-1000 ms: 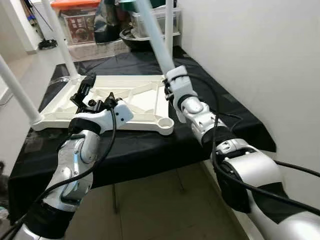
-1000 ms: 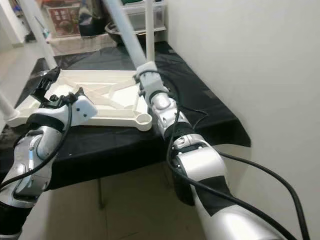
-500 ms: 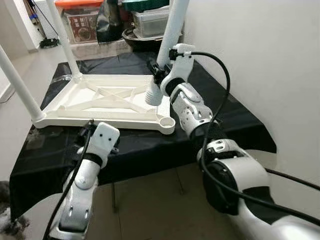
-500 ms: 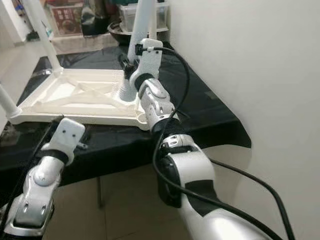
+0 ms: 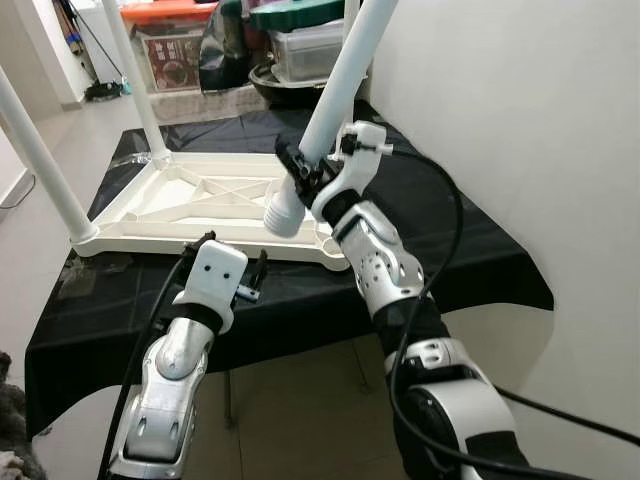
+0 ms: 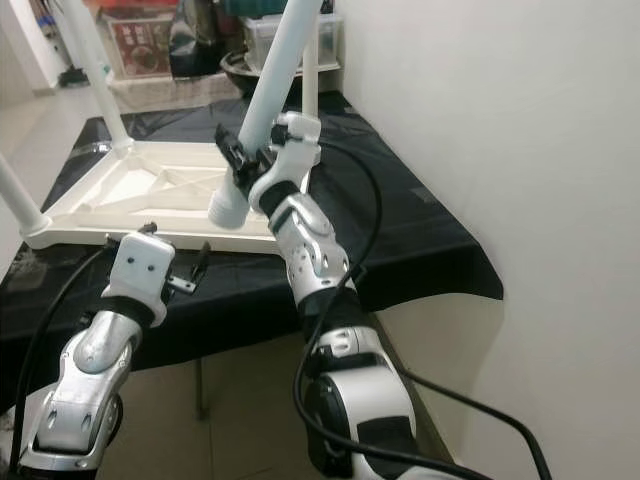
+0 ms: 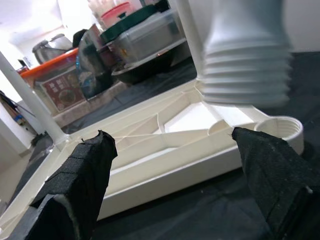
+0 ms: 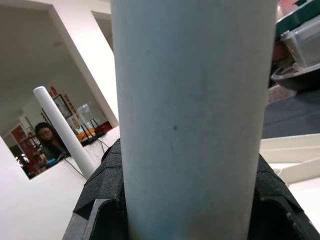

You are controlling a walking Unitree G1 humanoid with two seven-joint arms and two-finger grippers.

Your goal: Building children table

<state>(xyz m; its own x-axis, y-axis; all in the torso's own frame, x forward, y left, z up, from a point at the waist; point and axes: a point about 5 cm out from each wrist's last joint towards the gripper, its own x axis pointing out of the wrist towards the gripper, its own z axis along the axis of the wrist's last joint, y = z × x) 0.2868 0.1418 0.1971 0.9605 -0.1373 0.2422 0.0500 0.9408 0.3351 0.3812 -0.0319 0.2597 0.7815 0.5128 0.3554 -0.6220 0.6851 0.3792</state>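
Observation:
The white table top lies upside down on a black-draped table, with white legs standing at its left corners and far right. My right gripper is shut on a loose white leg. The leg tilts, top toward the wall, and its threaded end hangs just above the top, left of the empty front-right socket. My left gripper is open at the table's front edge, its fingers spread wide and pointing at the socket and threaded end.
Storage boxes and a dark bowl crowd a raised ledge behind the table. A white wall runs close along the right. Tiled floor lies before the table. A person sits far off in the right wrist view.
The right gripper swung the leg from leaning left, through upright, to leaning right, bringing its threaded end forward and left. The left gripper left the table top and dropped to the front edge.

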